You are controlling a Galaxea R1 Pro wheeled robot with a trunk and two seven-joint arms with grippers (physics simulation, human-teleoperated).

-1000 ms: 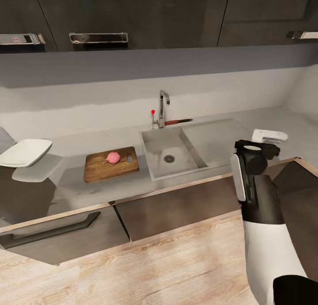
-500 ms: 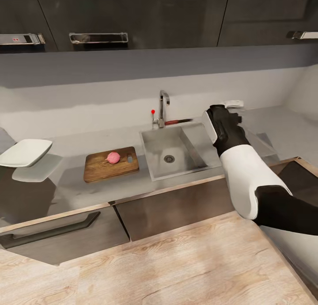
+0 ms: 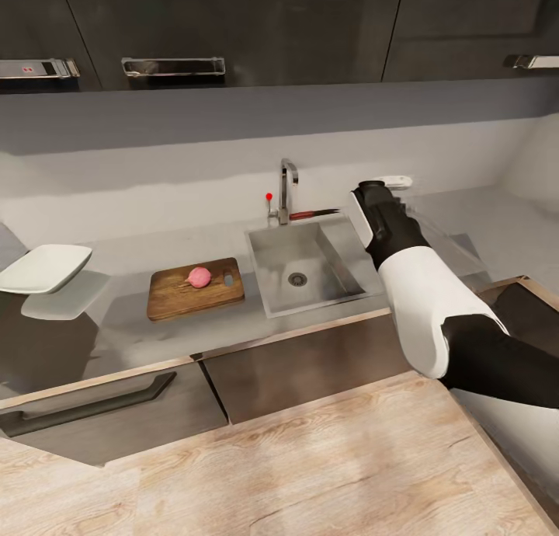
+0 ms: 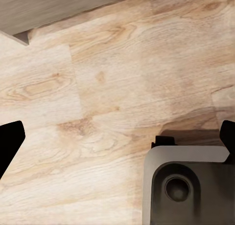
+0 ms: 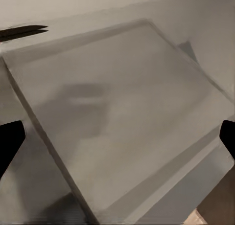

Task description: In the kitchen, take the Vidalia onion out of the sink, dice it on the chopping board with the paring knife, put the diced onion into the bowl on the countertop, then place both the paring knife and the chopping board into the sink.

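The right gripper [image 3: 392,182], jaws apart, has swung over the sink's drainboard [image 3: 388,241] toward the knife [image 3: 314,213] at the sink's back rim, while the onion [image 3: 199,276] rests on the board [image 3: 175,295].

Count on tabletop: one onion [image 3: 199,276], one chopping board [image 3: 195,289], one bowl [image 3: 43,268], one paring knife [image 3: 314,212], one sink [image 3: 304,266], one faucet [image 3: 286,190].
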